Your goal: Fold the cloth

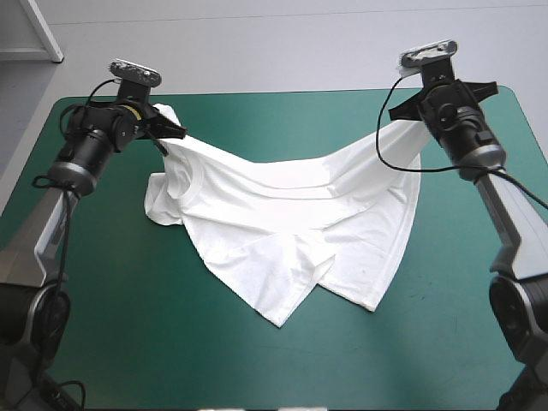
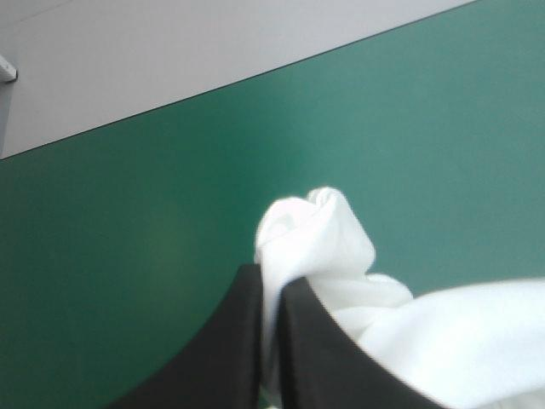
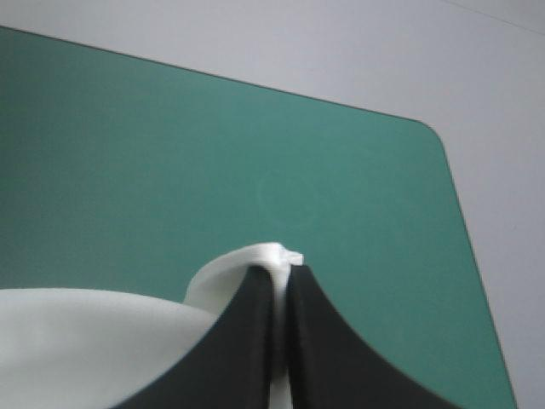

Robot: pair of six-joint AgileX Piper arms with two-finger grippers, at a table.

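Note:
The white T-shirt (image 1: 291,223) hangs stretched between both grippers, its top edge sagging in the middle and its lower part lying rumpled on the teal-green table (image 1: 257,360). My left gripper (image 1: 171,130) is shut on the T-shirt at the far left. In the left wrist view a knob of T-shirt (image 2: 317,239) sticks out past the left gripper (image 2: 271,277). My right gripper (image 1: 402,113) is shut on the T-shirt at the far right. In the right wrist view a thin fold of T-shirt (image 3: 251,260) shows over the right gripper (image 3: 281,271).
The table's far edge (image 1: 282,92) lies just beyond both grippers. A rounded far corner of the table (image 3: 430,132) shows ahead of the right gripper. Bare teal-green cover runs along the near side of the table.

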